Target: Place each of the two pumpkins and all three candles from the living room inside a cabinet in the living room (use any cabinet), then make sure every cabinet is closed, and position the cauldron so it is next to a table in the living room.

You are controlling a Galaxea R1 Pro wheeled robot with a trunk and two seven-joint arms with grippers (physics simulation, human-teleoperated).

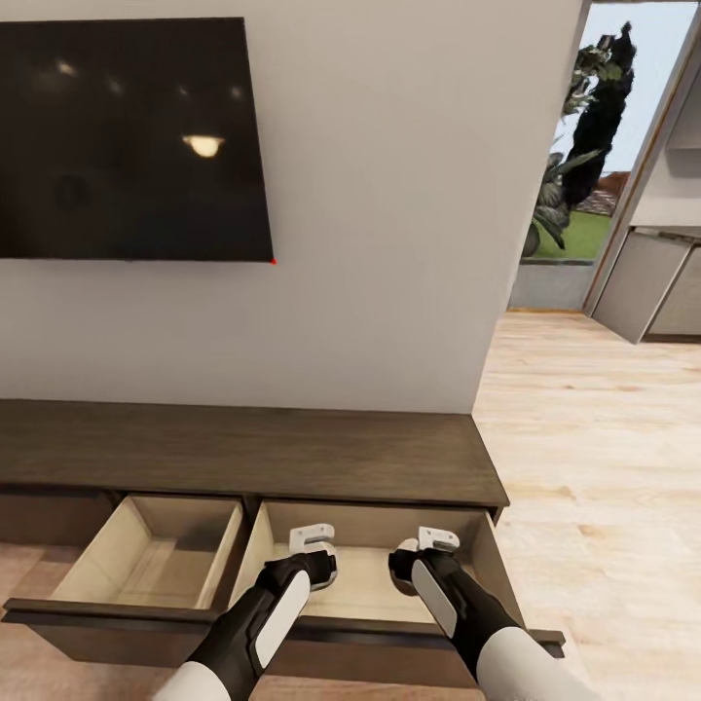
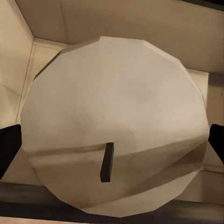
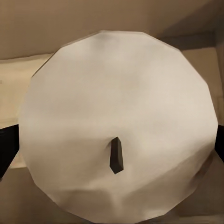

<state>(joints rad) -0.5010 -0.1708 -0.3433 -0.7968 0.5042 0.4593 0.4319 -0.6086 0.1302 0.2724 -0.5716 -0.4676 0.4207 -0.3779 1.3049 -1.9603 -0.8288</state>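
Both arms reach down into the right open drawer (image 1: pixel 370 584) of the dark cabinet (image 1: pixel 253 453) under the television (image 1: pixel 131 136). The left gripper (image 1: pixel 326 570) has its fingers (image 2: pixel 8 149) pinching a candle (image 2: pixel 114 123), seen from above with its dark wick (image 2: pixel 107 162). The right gripper (image 1: pixel 404 570) pinches another candle (image 3: pixel 119 123) between its fingers (image 3: pixel 7 149). The left drawer (image 1: pixel 146 565) is open too.
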